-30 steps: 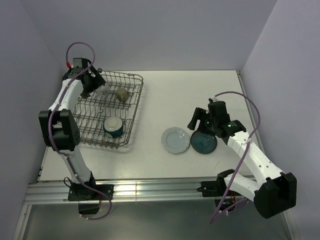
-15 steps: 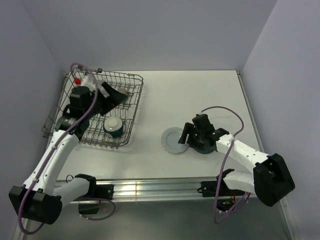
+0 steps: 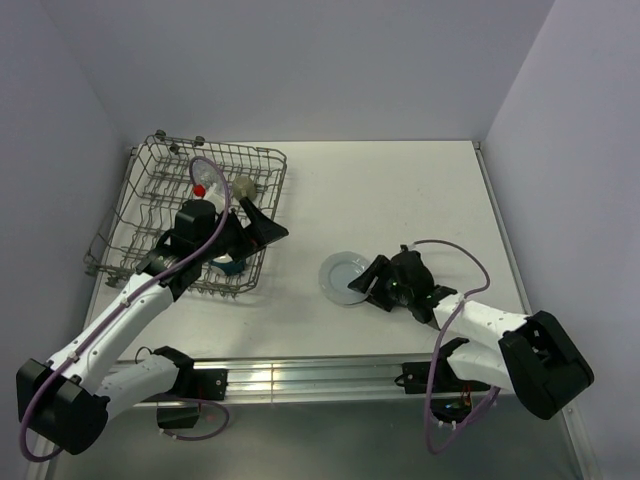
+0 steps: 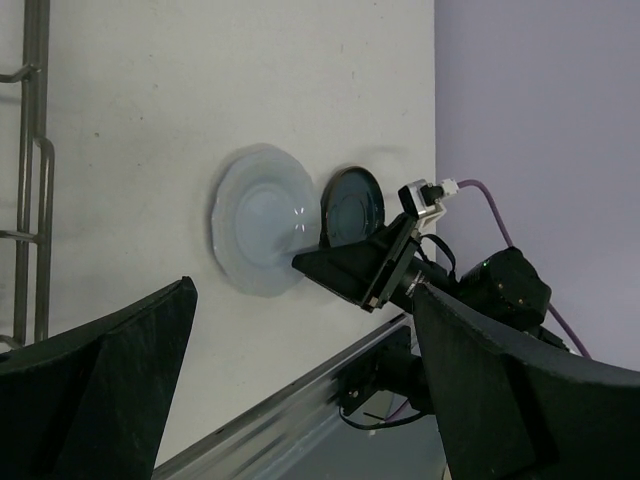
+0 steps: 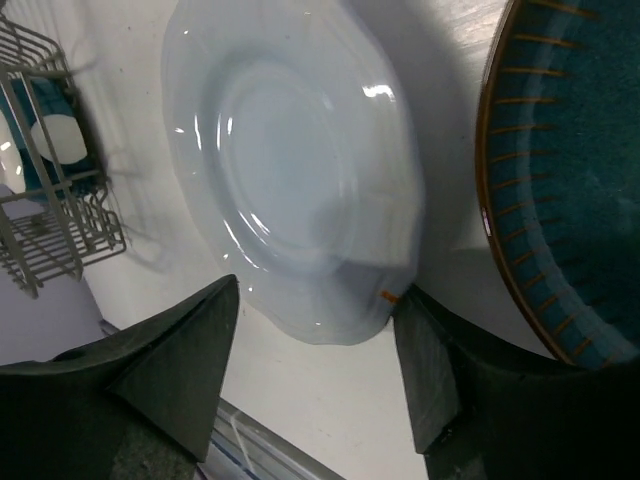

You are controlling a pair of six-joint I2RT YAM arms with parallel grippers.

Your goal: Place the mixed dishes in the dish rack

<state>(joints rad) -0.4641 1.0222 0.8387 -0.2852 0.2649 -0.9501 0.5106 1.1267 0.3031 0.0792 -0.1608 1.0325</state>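
The dish rack (image 3: 150, 205) stands at the table's left. In it are the olive-brown mug (image 3: 243, 187) and the bowl (image 3: 228, 263), partly under my left arm. The tumbler shows behind that arm's cable loop. My left gripper (image 3: 264, 226) is open and empty over the rack's right edge. The pale blue plate (image 3: 343, 274) lies flat mid-table and shows in the right wrist view (image 5: 290, 170). The dark teal plate (image 5: 570, 200) lies just right of it, mostly hidden under my right arm from above. My right gripper (image 3: 372, 285) is open and low, its fingers (image 5: 430, 370) straddling the blue plate's near rim.
An aluminium rail (image 3: 300, 375) runs along the table's near edge. Purple walls close in the back and both sides. In the left wrist view the blue plate (image 4: 255, 225), the teal plate (image 4: 352, 205) and the right gripper (image 4: 335, 268) all show.
My left arm swung from the rack's far side to its right edge. My right gripper moved left and down across the teal plate to the blue plate's rim.
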